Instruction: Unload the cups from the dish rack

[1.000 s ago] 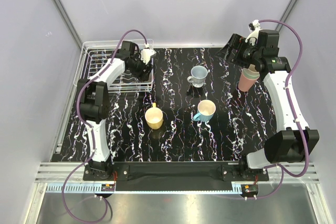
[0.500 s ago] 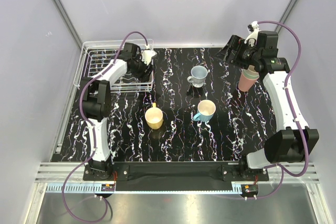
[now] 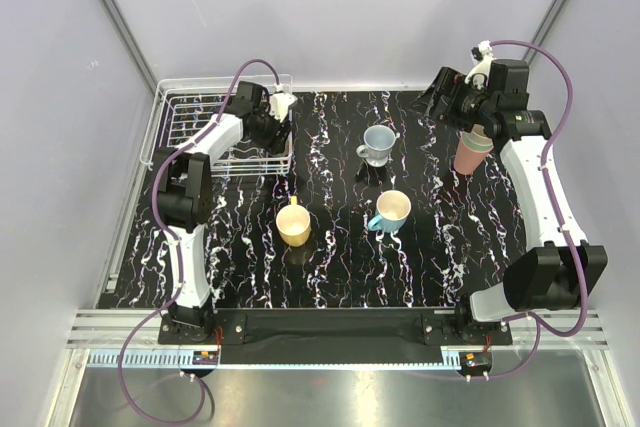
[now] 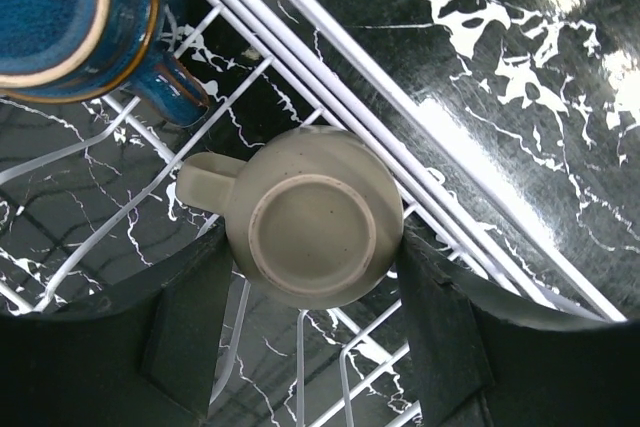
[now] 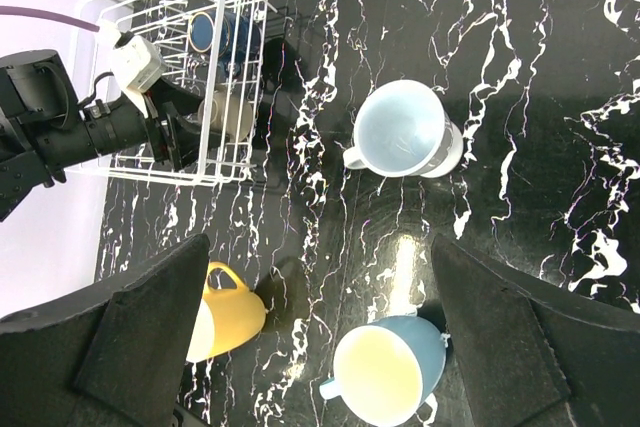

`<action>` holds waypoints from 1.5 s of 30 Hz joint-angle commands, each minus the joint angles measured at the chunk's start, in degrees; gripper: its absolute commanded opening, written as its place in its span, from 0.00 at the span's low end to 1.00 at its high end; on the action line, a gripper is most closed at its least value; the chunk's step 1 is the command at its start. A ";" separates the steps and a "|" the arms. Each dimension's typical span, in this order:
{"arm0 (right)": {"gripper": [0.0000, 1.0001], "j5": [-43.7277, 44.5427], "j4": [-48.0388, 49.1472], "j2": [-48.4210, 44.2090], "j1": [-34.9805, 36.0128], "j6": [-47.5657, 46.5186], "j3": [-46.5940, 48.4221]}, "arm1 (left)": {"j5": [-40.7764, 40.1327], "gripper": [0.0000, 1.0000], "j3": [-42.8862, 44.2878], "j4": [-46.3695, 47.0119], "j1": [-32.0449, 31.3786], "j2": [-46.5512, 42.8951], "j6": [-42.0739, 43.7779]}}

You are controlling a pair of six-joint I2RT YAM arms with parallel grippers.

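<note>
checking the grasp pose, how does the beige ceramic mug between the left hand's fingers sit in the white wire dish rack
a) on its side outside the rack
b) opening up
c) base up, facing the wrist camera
C: the left wrist view shows the beige ceramic mug's round foot ring facing the camera, inside the white wire dish rack, with the left hand straddling it.

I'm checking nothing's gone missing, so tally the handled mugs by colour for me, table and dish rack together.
yellow mug: 1
pale blue mug: 1
cyan mug, cream inside: 1
navy mug: 1
grey-brown mug, upside down: 1
Total: 5, with 3 on the table and 2 in the dish rack.
</note>
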 commanded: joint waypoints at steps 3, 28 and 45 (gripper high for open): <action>1.00 -0.59 3.58 -1.74 1.25 0.18 -1.48 | -1.91 0.00 -1.24 3.99 -0.76 -5.08 -5.39; 0.97 -1.55 7.62 7.92 14.69 5.97 2.38 | -4.20 0.00 0.77 -1.62 -0.76 -18.44 -22.08; 0.78 -9.64 54.37 11.79 18.65 40.51 -11.50 | 18.55 0.00 -11.34 21.20 -0.76 -33.03 -55.04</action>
